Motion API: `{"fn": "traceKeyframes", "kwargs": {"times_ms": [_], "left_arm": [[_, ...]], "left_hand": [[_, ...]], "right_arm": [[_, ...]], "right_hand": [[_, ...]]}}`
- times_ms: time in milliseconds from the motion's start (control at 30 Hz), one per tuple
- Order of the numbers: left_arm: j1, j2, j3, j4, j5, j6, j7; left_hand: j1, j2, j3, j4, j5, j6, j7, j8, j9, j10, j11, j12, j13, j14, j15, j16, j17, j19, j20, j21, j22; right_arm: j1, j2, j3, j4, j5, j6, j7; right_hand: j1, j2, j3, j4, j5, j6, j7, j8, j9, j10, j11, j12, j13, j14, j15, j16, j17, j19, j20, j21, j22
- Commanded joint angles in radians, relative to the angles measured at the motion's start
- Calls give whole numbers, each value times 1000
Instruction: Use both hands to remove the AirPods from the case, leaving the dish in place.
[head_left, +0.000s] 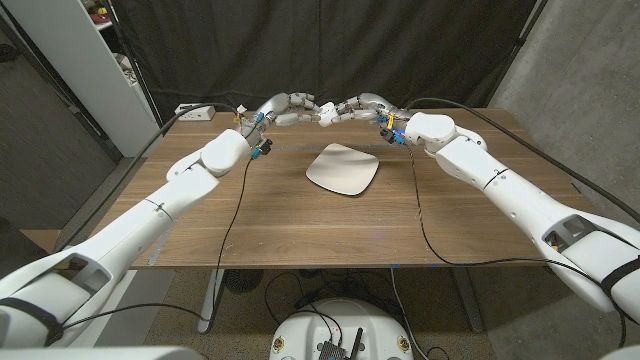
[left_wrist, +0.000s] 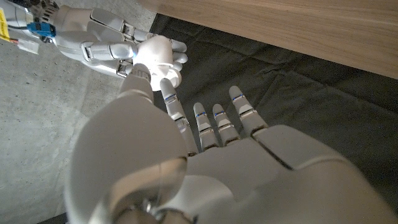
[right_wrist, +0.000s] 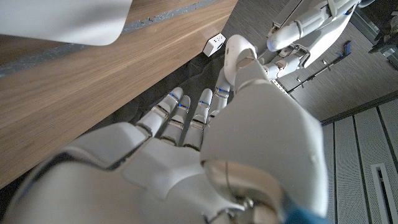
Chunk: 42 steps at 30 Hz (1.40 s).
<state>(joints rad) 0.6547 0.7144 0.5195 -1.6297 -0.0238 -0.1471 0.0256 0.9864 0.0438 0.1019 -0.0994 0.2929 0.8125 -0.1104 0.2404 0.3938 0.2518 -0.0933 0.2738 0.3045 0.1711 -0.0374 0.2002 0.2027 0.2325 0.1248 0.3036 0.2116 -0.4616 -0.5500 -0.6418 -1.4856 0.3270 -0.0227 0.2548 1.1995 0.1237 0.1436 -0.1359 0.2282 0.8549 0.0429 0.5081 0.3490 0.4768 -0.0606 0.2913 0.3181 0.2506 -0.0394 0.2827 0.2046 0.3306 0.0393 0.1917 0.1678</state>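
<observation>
Both hands meet in the air over the far middle of the table, beyond the dish. The small white AirPods case (left_wrist: 159, 52) sits in the curled fingers of my right hand (left_wrist: 93, 38). My left hand (left_wrist: 205, 155) touches the case with thumb and forefinger tips, its other fingers straight and apart. In the head view the left hand (head_left: 295, 108) and right hand (head_left: 362, 106) join at the case (head_left: 328, 114), which is mostly visible between the fingertips. The white rounded-square dish (head_left: 342, 168) lies on the table below them, and its edge (right_wrist: 62, 18) is seen from the right wrist. No earbud is visible.
A white power strip (head_left: 195, 111) lies at the table's far left corner. Thin black cables (head_left: 418, 200) trail from both wrists across the wood. A black curtain hangs behind the table and a white shelf unit (head_left: 100, 60) stands at the far left.
</observation>
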Motion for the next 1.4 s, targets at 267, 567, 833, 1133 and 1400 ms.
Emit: {"fn": "traceKeyframes", "kwargs": {"times_ms": [267, 567, 833, 1133, 1400], "left_arm": [[-11, 0, 28, -29, 122, 60, 48], [-10, -13, 31, -23, 125, 58, 56], [-13, -22, 32, -14, 110, 55, 48], [-5, -25, 21, -21, 82, 61, 47], [9, -18, 5, -37, 53, 56, 45]], "left_hand": [[0, 11, -21, 14, 21, -15, -53, -17, -14, 26, -14, 16, 8, 16, -21, 15, 6, 9, -10, 2, 4], [4, 26, -29, 21, 34, 51, -65, -7, -34, 58, -42, 28, 12, 43, -34, 24, 7, 17, -12, 8, 6], [22, 32, -38, 16, 45, 141, -38, 14, -49, 67, -56, 30, 14, 54, -41, 26, 7, 18, -12, 11, 7], [80, 64, -27, -3, 59, 204, 13, 44, -30, 88, -57, 35, 17, 74, -52, 29, 6, 30, -19, 21, 10], [107, 74, -27, -12, 64, 226, 18, 58, -16, 120, -63, 45, 19, 93, -65, 34, 6, 42, -28, 30, 12]], "right_arm": [[-29, 1, 14, -15, 10, 24, -33], [-36, -2, 17, -24, 13, 30, -35], [-40, -1, 19, -24, 16, 30, -37], [-43, -3, 21, -26, 15, 27, -46], [-40, -7, 16, -31, 0, 22, -53]], "right_hand": [[-9, 5, 0, 5, 0, 53, -45, 26, 212, 9, 7, -3, 1, 11, -77, -2, 3, 5, 1, 0, 2], [-14, 8, -2, 9, -5, 51, -46, 20, 207, 10, 6, -6, 1, 11, -78, -2, 4, 4, 2, -1, 2], [-15, 8, -3, 9, -8, 54, -47, 19, 205, 9, 4, -9, 1, 10, -79, -3, 4, 4, 1, -1, 2], [-18, 11, -4, 10, -12, 50, -51, 15, 205, 8, 4, -11, 2, 9, -80, -3, 5, 6, 0, -1, 2], [-23, 13, -6, 13, -15, 46, -55, 11, 203, 5, 3, -15, 1, 9, -81, -3, 5, 6, -3, -1, 2]]}}
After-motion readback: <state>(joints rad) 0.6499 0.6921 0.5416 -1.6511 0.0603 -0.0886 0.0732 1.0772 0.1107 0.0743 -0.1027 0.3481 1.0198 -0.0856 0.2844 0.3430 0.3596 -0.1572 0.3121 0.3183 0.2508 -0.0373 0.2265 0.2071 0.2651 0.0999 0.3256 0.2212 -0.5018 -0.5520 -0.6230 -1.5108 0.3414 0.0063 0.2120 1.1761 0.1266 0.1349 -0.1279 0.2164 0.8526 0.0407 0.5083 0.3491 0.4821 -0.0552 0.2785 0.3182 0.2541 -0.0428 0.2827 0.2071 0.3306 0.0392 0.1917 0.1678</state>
